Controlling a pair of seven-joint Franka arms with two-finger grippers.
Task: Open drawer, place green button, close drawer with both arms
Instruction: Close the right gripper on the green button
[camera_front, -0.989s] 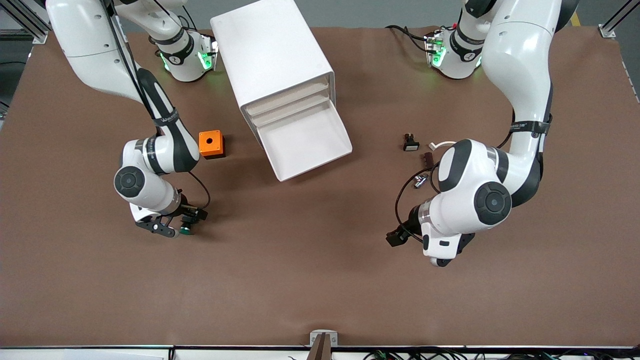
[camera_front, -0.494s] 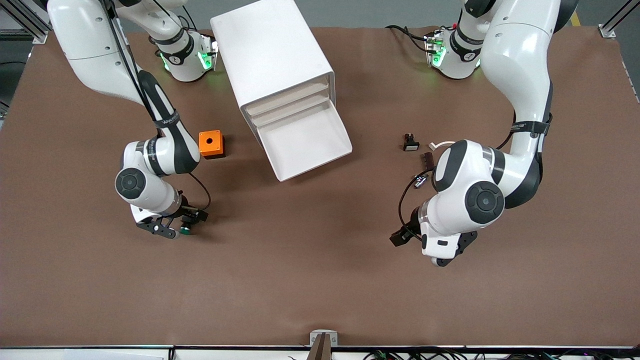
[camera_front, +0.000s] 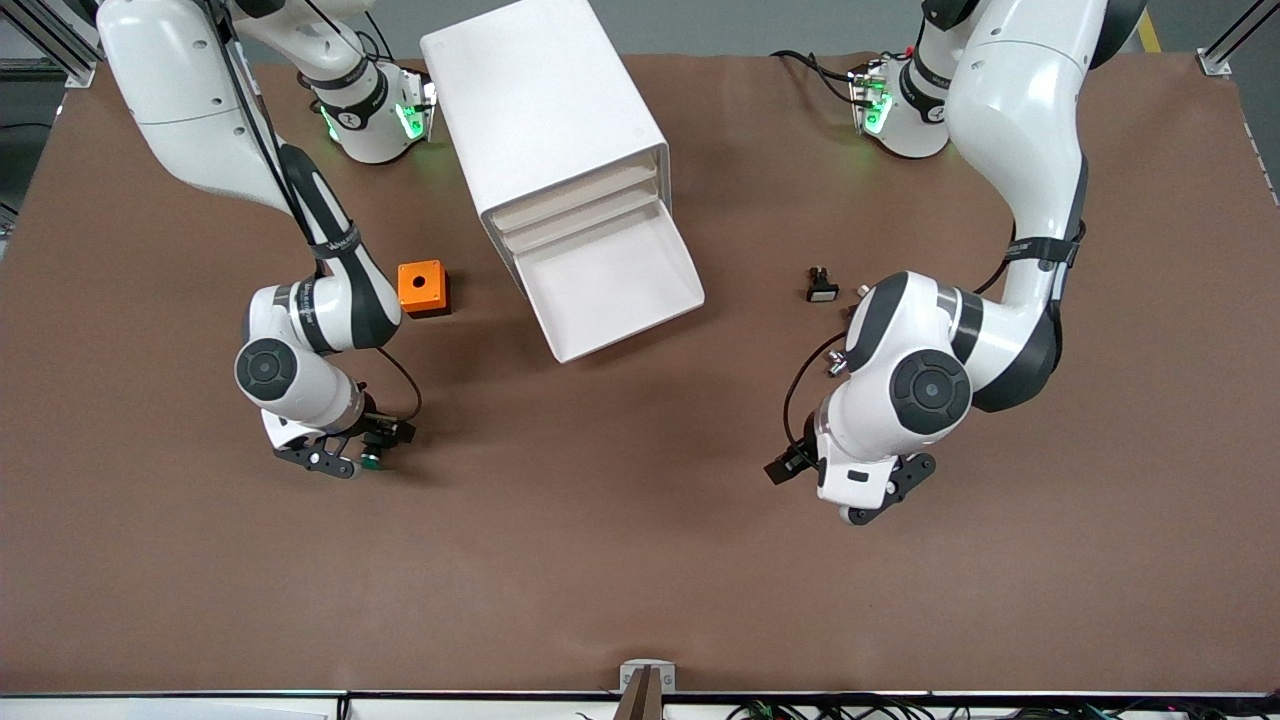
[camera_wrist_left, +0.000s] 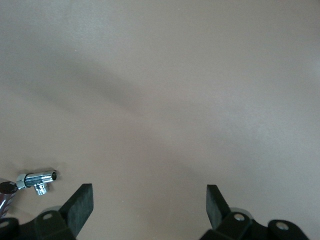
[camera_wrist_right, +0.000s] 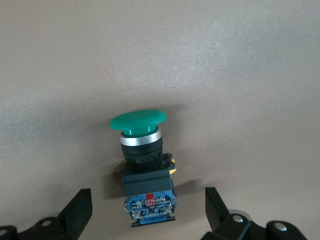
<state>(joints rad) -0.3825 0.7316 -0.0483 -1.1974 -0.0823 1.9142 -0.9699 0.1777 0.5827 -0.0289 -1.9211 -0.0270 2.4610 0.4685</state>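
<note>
The button (camera_wrist_right: 145, 165), green cap on a black and blue body, lies on its side on the brown table (camera_front: 600, 520). My right gripper (camera_wrist_right: 147, 210) is low over it, open, with the button's body between the two fingers and apart from both. From the front, the button (camera_front: 372, 460) peeks out beside the right gripper (camera_front: 350, 458). The drawer (camera_front: 610, 285), lowest in the white cabinet (camera_front: 545, 110), stands pulled out and holds nothing. My left gripper (camera_front: 885, 497) hangs open over bare table toward the left arm's end, and the left gripper (camera_wrist_left: 149, 205) has nothing between its fingers.
An orange box with a hole (camera_front: 422, 287) sits between the right arm's forearm and the cabinet. A black piece with a white face (camera_front: 822, 288) and a small chrome fitting (camera_front: 833, 366) lie by the left arm; the chrome fitting (camera_wrist_left: 37, 178) lies just outside one left finger.
The left arm's elbow and wrist have swung toward the middle of the table, carrying its open gripper a little that way. The right gripper has stayed over the button.
</note>
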